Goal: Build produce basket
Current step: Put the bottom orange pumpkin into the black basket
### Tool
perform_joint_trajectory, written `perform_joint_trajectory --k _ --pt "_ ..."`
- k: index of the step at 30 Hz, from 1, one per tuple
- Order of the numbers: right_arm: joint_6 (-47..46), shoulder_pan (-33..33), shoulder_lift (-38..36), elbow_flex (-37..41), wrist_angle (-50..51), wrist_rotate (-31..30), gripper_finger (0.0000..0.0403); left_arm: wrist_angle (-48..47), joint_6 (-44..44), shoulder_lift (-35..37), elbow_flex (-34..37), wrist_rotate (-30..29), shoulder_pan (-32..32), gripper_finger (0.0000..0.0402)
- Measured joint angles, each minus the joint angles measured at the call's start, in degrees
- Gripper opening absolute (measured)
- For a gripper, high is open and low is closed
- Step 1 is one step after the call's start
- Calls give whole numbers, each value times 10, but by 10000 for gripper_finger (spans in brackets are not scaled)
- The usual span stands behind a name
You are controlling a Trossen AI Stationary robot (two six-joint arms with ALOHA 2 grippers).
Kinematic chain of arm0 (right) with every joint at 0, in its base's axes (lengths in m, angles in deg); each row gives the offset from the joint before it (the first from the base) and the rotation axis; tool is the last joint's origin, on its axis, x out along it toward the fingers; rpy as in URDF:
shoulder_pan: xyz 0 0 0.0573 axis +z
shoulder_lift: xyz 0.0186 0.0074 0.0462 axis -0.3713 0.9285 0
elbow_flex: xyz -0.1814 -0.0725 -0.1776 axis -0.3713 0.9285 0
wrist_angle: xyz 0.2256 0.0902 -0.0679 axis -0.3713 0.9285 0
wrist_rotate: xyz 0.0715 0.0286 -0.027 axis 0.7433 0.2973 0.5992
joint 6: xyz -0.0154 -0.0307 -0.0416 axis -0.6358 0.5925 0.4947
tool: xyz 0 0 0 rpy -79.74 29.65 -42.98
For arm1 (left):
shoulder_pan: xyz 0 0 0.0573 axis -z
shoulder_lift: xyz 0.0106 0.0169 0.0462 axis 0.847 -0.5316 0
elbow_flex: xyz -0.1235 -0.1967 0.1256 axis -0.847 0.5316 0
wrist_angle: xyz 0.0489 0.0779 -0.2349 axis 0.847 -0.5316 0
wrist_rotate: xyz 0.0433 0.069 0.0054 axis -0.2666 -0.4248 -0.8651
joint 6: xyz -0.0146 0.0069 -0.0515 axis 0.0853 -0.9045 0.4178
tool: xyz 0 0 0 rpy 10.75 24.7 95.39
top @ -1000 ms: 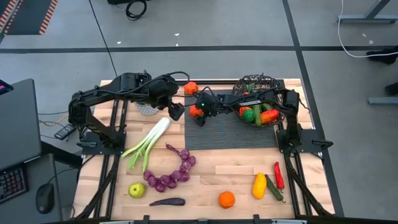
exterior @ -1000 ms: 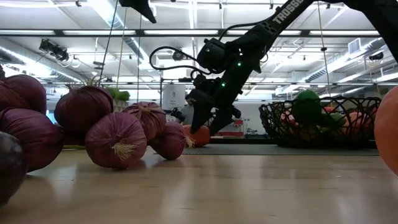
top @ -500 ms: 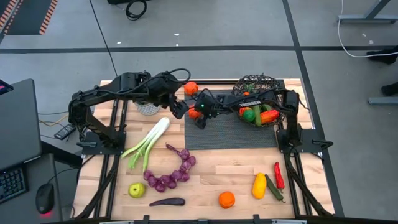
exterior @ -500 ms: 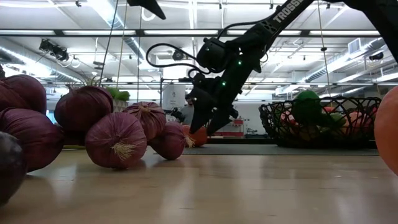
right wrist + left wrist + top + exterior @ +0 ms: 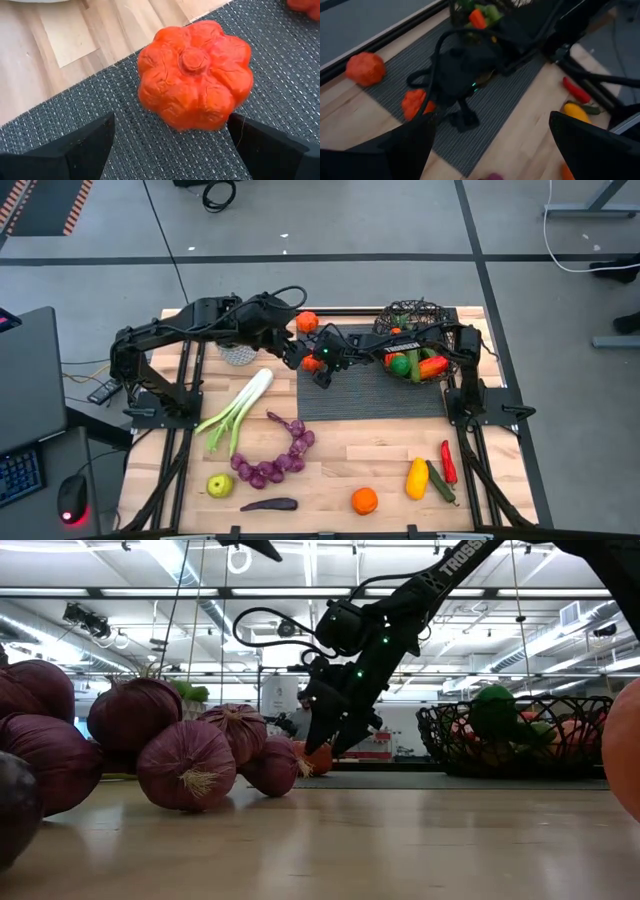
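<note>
The dark wire basket (image 5: 410, 313) stands at the far right end of the grey mat (image 5: 370, 395), with several toy vegetables in it; it also shows in the low view (image 5: 515, 735). My right gripper (image 5: 171, 120) is open and points down over a small orange pumpkin (image 5: 195, 75) that sits on the mat's far left part. Its fingers stand on either side of the pumpkin without touching it. A second orange pumpkin (image 5: 308, 321) lies beyond the mat. My left gripper (image 5: 292, 355) hovers open just left of the right gripper, holding nothing.
A leek (image 5: 240, 408), a string of purple onions (image 5: 275, 462), a green apple (image 5: 220, 485), an aubergine (image 5: 268, 504), an orange (image 5: 364, 500), a yellow pepper (image 5: 417, 477), a cucumber (image 5: 440, 483) and a red chilli (image 5: 448, 462) lie on the near wood. A white pot (image 5: 237, 355) stands under the left arm.
My left gripper has moved toward the table's right, closing in on the right gripper and the mat's left edge. The right gripper has stayed over the pumpkin, still open.
</note>
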Motion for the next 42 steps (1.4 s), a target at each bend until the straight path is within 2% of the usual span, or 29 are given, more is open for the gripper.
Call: perform_joint_trajectory --k 9,17,29,34,42 --pt "-1 0 0 0 0 -2 387 25 29 0 0 0 1 391" --pt "0 -2 0 0 -2 -31 386 26 48 0 0 1 20 391" --pt "-5 -4 17 0 -80 -46 386 28 88 0 0 18 20 391" --pt "-18 -2 37 -3 -98 -27 386 27 102 0 0 17 20 391" --pt "-21 1 48 0 -119 -56 385 22 120 0 0 22 23 391"
